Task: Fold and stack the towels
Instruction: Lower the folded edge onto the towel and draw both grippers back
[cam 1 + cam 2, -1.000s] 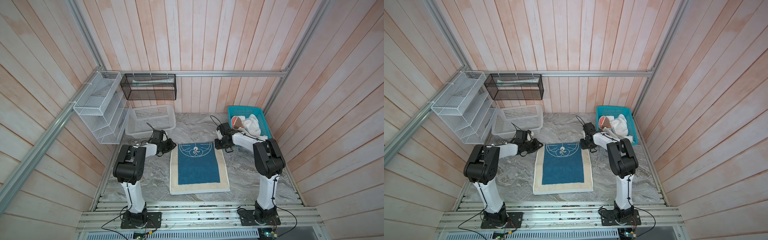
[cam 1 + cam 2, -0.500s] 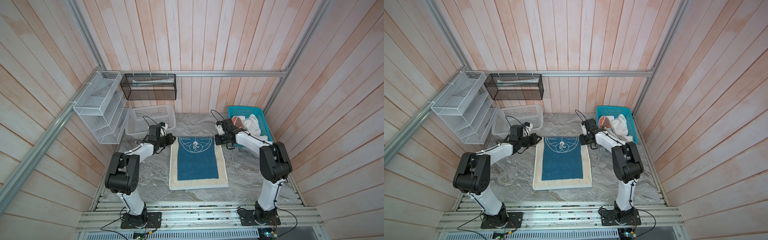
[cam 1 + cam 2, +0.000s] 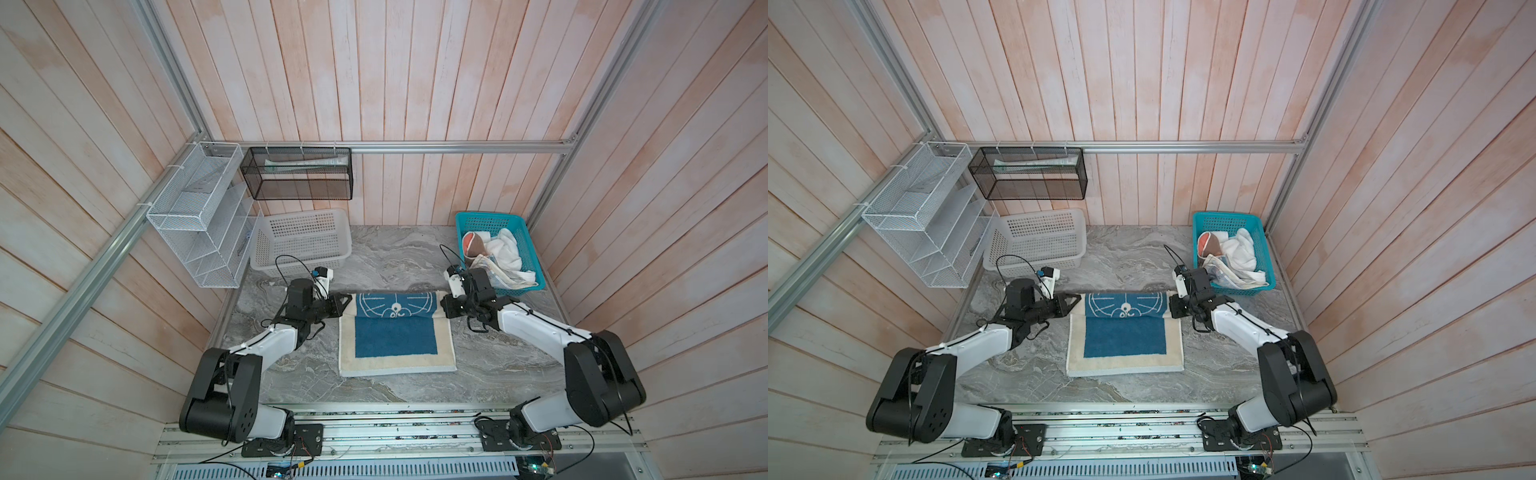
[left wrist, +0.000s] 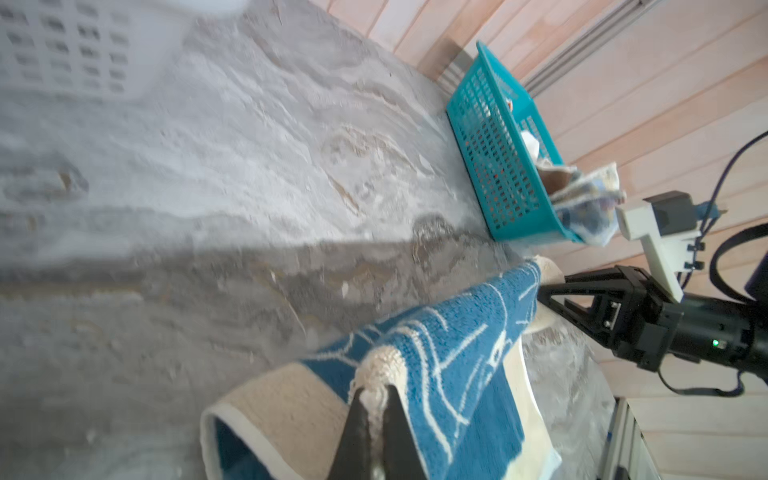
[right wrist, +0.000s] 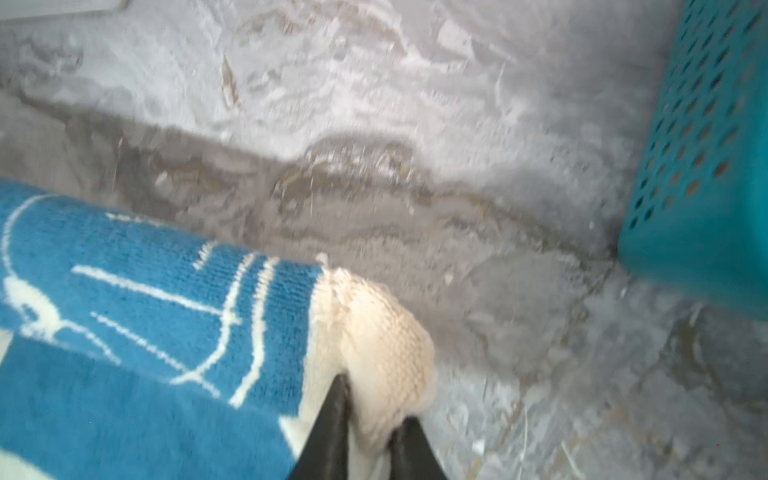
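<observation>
- The left gripper (image 3: 347, 300) and right gripper (image 3: 444, 306) each pinch a cream far corner of the blue towel (image 3: 395, 340). It lies mid-frame on the surface (image 3: 395, 257), its far end raised and curling over.
- The right pinch looks shallow on the border. A slip would drop that corner and skew the fold.
- Uneven travel would leave the edges misaligned.
- A second earlier the towel lay fully flat. Now its outline panel doubles over the plain blue.

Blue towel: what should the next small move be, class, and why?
The left gripper and right gripper pinch the far corners of the blue towel, folded only partway. Probably carry both corners forward to its near edge.
</observation>
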